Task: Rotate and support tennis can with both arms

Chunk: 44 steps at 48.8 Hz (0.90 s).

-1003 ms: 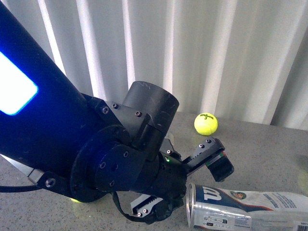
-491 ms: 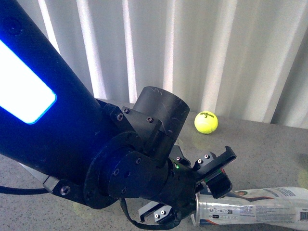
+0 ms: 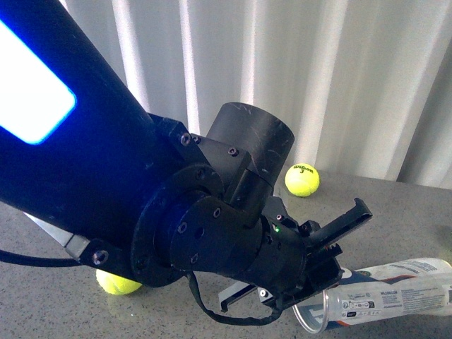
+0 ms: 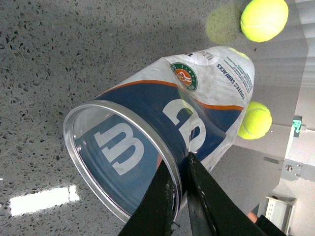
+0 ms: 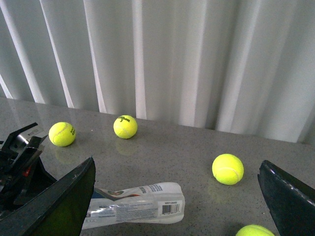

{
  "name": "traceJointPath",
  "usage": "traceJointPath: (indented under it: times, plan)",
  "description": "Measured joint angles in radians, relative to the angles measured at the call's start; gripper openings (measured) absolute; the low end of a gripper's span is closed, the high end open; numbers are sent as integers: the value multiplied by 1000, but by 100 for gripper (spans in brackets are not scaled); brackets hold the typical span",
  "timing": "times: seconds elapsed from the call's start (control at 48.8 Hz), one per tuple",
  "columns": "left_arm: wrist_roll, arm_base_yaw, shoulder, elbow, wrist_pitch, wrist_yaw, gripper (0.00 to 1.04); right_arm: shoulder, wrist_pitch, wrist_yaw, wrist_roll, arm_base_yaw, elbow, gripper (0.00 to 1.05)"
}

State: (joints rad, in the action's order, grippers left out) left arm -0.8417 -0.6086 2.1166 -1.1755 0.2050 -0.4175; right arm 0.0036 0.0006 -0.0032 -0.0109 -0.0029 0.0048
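The tennis can (image 3: 385, 293) lies on its side on the grey speckled table (image 3: 395, 219), its open silver rim toward my left arm. My left gripper (image 3: 321, 286) is shut on that rim. In the left wrist view the two black fingers (image 4: 202, 196) pinch the can's wall, one inside and one outside, with the navy and white label (image 4: 197, 93) running away from them. My right gripper (image 5: 176, 167) hangs open above the table, wide apart. The can's closed end with the barcode (image 5: 138, 204) lies below and between its fingers, untouched.
Loose tennis balls lie about: one at the back by the white curtain (image 3: 302, 179), one under my left arm (image 3: 116, 282), one to the right of the can (image 5: 228, 168), and another at the near edge (image 5: 253, 230). The left arm fills most of the front view.
My left arm has moved right and its gripper has closed on the can's rim. The can has slid right and turned about its axis. A ball under the arm has come into view.
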Motion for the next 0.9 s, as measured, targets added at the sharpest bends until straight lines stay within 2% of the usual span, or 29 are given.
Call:
traceJointPath:
  times: [0.225,0.45,0.758,0.901]
  plan:
    - [108,9,-91,-1,-130,2,5,0,0,0,0,0,0,98]
    - [390,-5,-226,-123,-461,32,4,0,0,0,0,0,0,98]
    - [857,-81,-202,-500,-992,228,4,0,0,0,0,0,0,98]
    - [1131,-113,-72,-789,-1236,339,4,0,0,0,0,0,0,98]
